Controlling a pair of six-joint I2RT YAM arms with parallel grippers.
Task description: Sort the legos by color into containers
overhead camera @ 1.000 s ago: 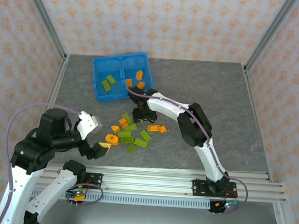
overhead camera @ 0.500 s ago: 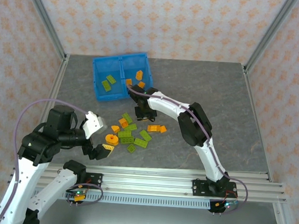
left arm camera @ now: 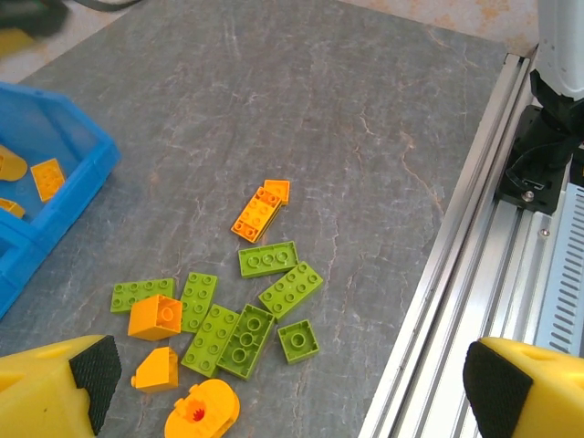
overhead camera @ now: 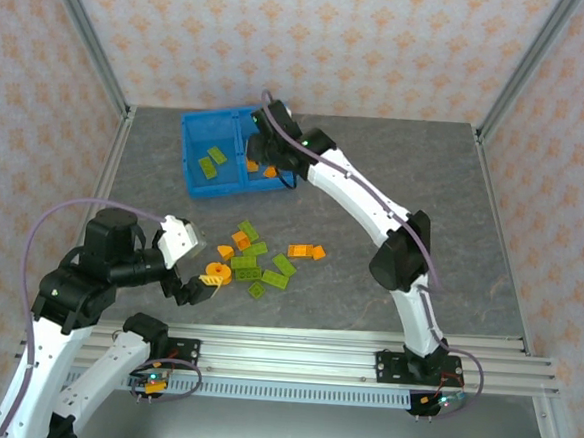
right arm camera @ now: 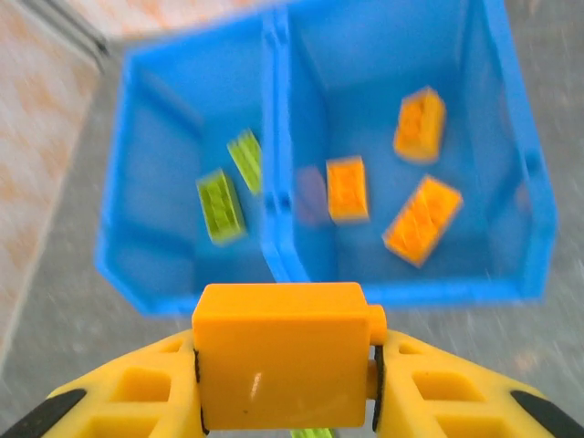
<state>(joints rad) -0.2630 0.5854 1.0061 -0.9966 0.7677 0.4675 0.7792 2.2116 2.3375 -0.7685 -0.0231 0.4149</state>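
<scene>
We are holding the right gripper clamped on an orange brick above the blue bin, near its front wall. We are aiming past that wall for the compartment where three orange bricks are lying, not the one with the green ones, and releasing only once centred. The left gripper is hovering spread wide and empty over the loose legos on the table

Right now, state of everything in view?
Left hand, open, empty, over the pile.
Right hand, shut on a held brick, orange.
Bin, two green bricks in left compartment, three orange bricks in right.
Pile, loose on the table, unsorted.
</scene>
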